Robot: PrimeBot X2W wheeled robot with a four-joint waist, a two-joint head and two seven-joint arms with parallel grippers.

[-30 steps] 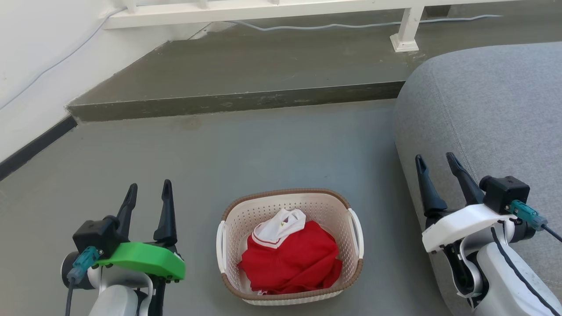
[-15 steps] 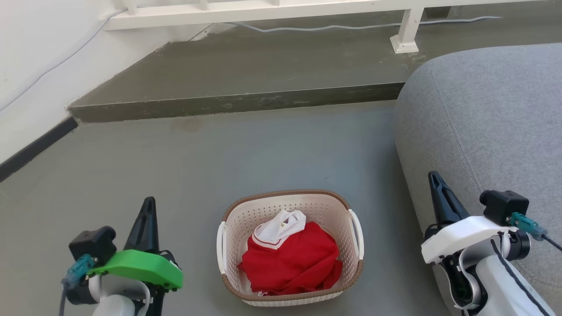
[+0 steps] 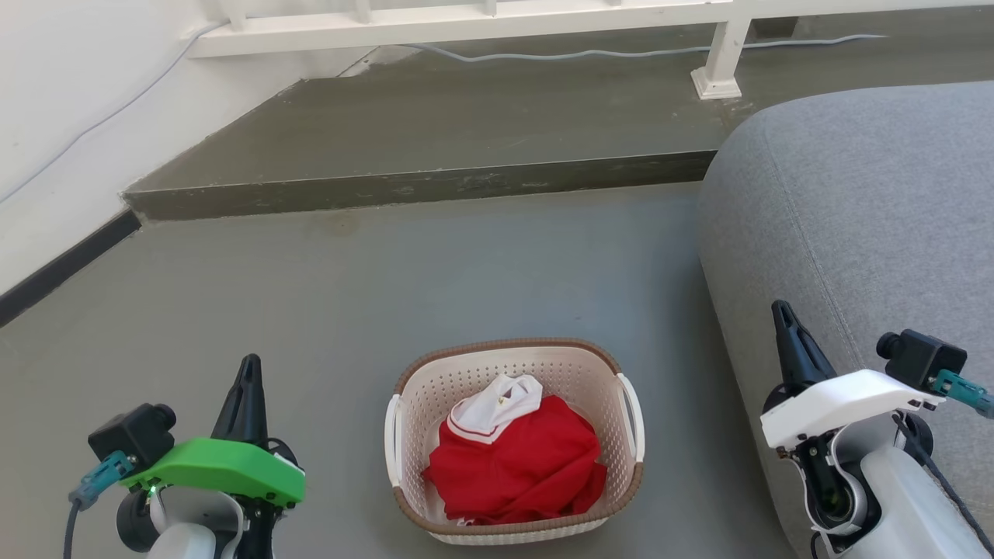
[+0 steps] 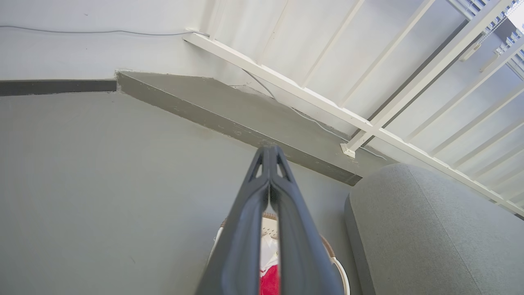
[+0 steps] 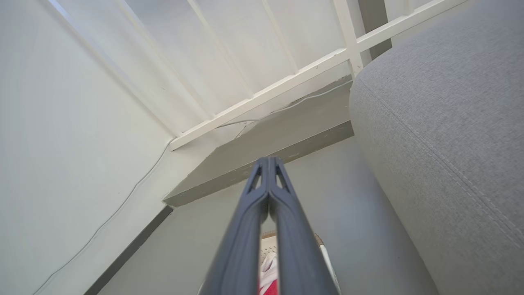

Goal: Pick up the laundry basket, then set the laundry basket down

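Cream, perforated laundry basket [image 3: 509,342], brown woven-look rim, white side handles, red clothing [image 3: 516,466] inside. Sitting on the floor [image 3: 466,272] between left end effector [image 3: 249,366] and right end effector [image 3: 780,314]. Fingers of both pressed together, gripping nothing.

A smooth grey concrete floor [image 3: 481,264] runs up to a low raised grey step [image 3: 419,186]. On the step stands a white-painted railing [image 3: 466,22], with a thin grey cable [image 3: 590,53] beneath it. A white wall [image 3: 62,116] with dark skirting [image 3: 66,264] is on the left and a rounded grey fabric sofa [image 3: 854,202] on the right.
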